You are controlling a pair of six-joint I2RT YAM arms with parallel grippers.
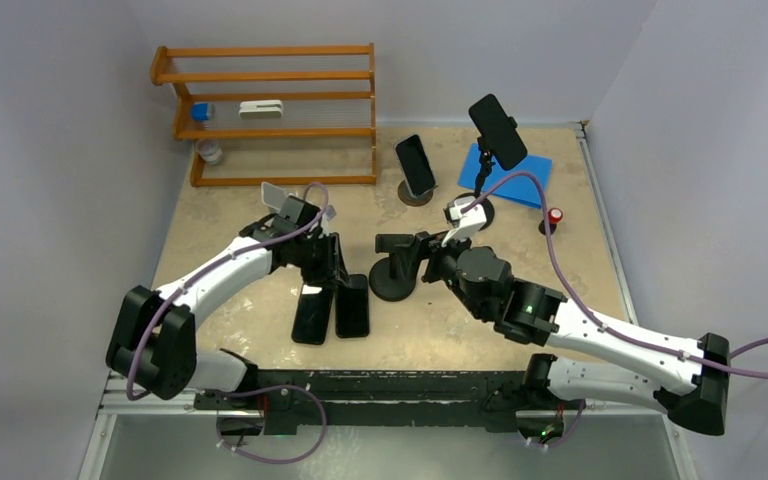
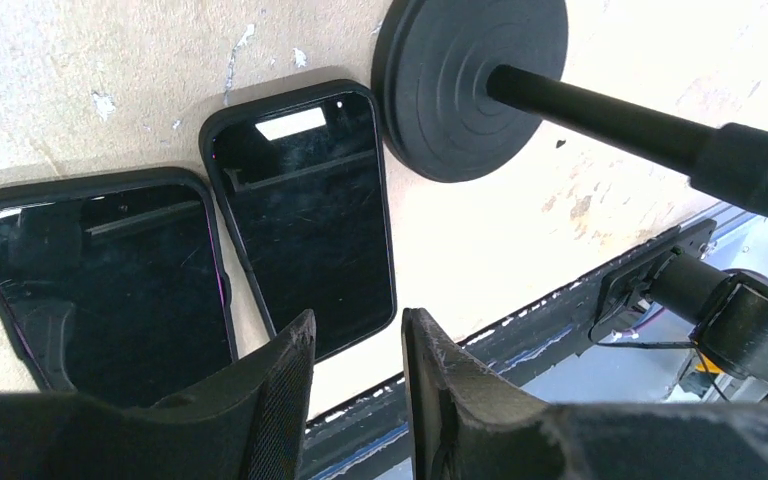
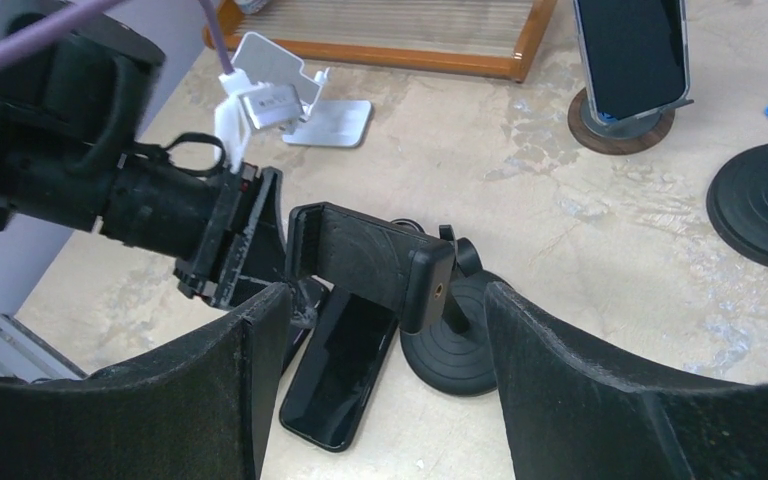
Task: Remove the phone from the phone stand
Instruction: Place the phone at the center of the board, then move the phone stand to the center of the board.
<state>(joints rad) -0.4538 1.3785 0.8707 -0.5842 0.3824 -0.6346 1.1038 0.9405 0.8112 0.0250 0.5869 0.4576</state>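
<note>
1. Here your left pincer (image 2: 357, 318) is released. Its ribbed black fingers (image 2: 280, 400) stand a narrow gap apart with nothing between them. They hang over the near end of the phone (image 2: 305, 215), and you cannot tell whether they touch it.
2. Your right pincer (image 3: 385, 290) is spread wide and grips nothing. The clamp (image 3: 360, 255) sits ahead, between its fingers; you cannot tell if they touch.
3. The phone lies flat on the table (image 1: 440, 330), screen up, just beside the round base of the stand (image 1: 395, 280). A second phone (image 2: 100, 280) lies just beside it on the far side from that base.
4. Both phones are glossy black slabs in matte black cases with rounded corners. The base is a ridged black disc carrying a thin rod. The table is mottled tan and scuffed.
5. You can count four phones: two flat and two propped up, one on a round stand (image 1: 412, 198) and one on a tall stand (image 3: 760, 220).
6. You can count four stands, the fourth being a white stand (image 3: 330, 118) of bent sheet.
</note>
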